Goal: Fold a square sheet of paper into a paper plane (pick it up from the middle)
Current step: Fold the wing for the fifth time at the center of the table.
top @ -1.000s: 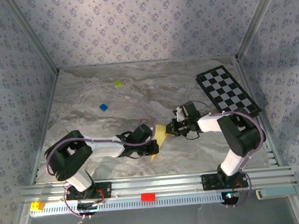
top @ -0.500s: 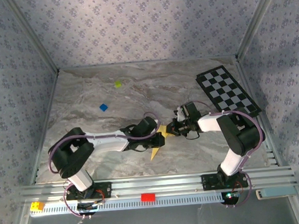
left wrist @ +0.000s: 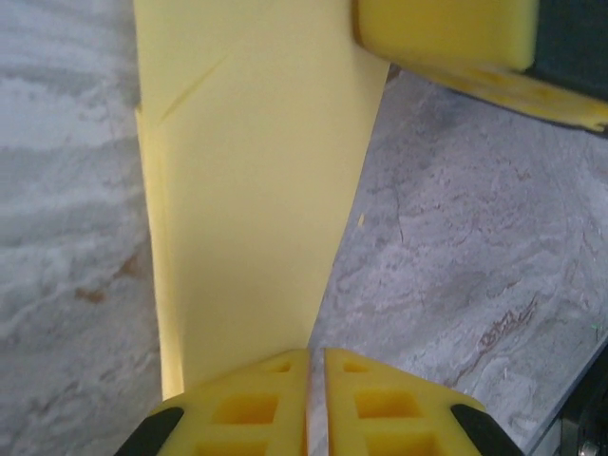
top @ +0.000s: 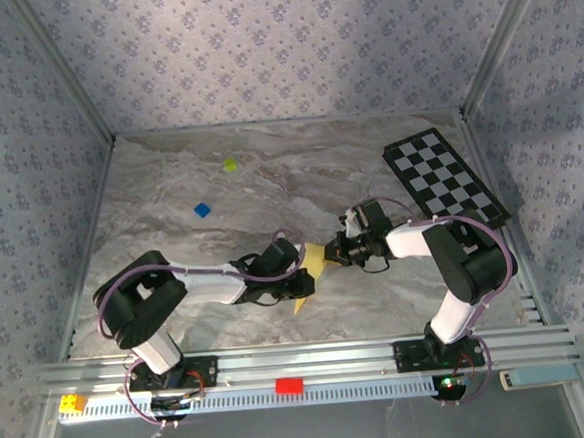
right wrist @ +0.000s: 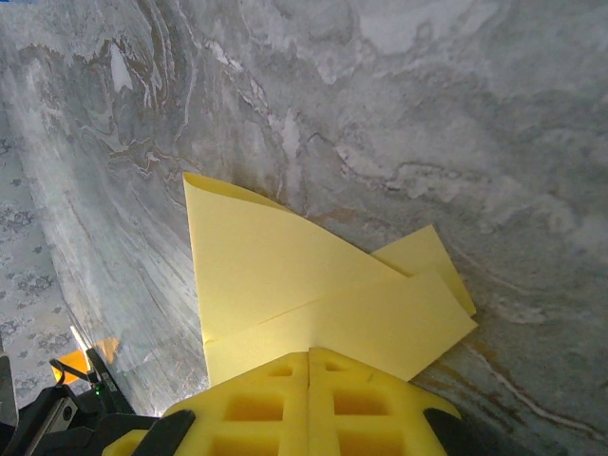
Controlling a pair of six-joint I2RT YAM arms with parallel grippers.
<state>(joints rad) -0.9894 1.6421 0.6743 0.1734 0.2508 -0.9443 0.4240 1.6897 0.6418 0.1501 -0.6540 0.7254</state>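
Back toward 7 o'clock went my left gripper (top: 294,275), pads almost together at the paper plane (top: 312,263), gripping or not I cannot tell, while my right gripper (top: 333,253) pinches it tight just 5 o'clock of the table (top: 170,187) middle; it looks mostly folded, wings maybe left.

One paper plane (top: 315,260), one checkered board (top: 445,178)
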